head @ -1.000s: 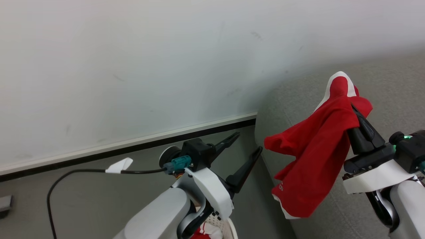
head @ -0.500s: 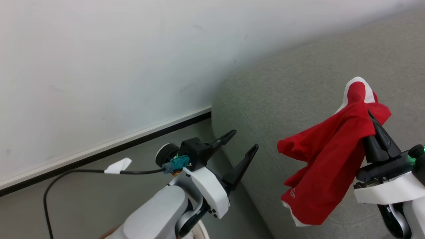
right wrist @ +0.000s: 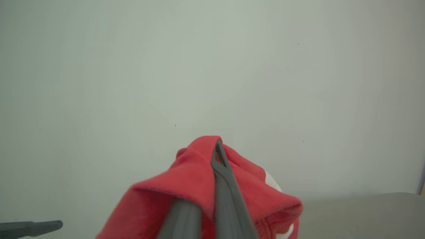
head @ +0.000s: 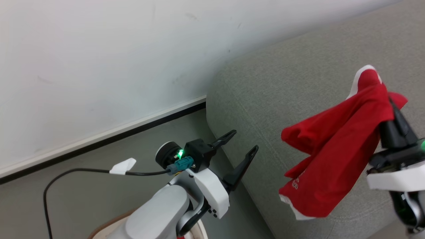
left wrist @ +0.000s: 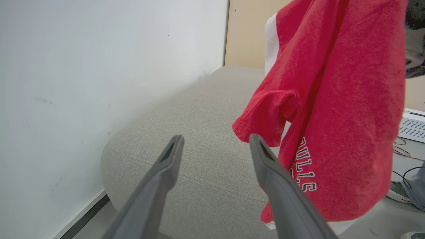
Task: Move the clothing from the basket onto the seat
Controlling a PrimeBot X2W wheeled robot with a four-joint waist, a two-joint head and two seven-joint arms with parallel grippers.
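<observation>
A red garment with white trim, the clothing (head: 335, 156), hangs in the air over the front of the grey seat (head: 298, 83). My right gripper (head: 386, 98) is shut on its upper fold. In the right wrist view the fabric (right wrist: 186, 186) drapes over both fingers of the right gripper (right wrist: 217, 146). My left gripper (head: 244, 140) stands open with nothing in it, beside the seat's corner. The left wrist view has the left gripper (left wrist: 215, 137) facing the seat (left wrist: 199, 132), with the garment (left wrist: 338, 99) hanging at right. A piece of the basket's brown rim (head: 108, 225) peeks out under my left arm.
A pale wall with a black-edged baseboard (head: 132, 127) runs behind the seat. A black cable with a white tag (head: 123, 166) trails from my left wrist over the grey floor. The left wrist view has a white box (left wrist: 411, 124), loose wires and a shoe (left wrist: 396, 196) beyond the seat.
The head camera has swung, bringing more of the seat into view. My right gripper has carried the garment further right, over the seat. The left gripper stays open and almost still.
</observation>
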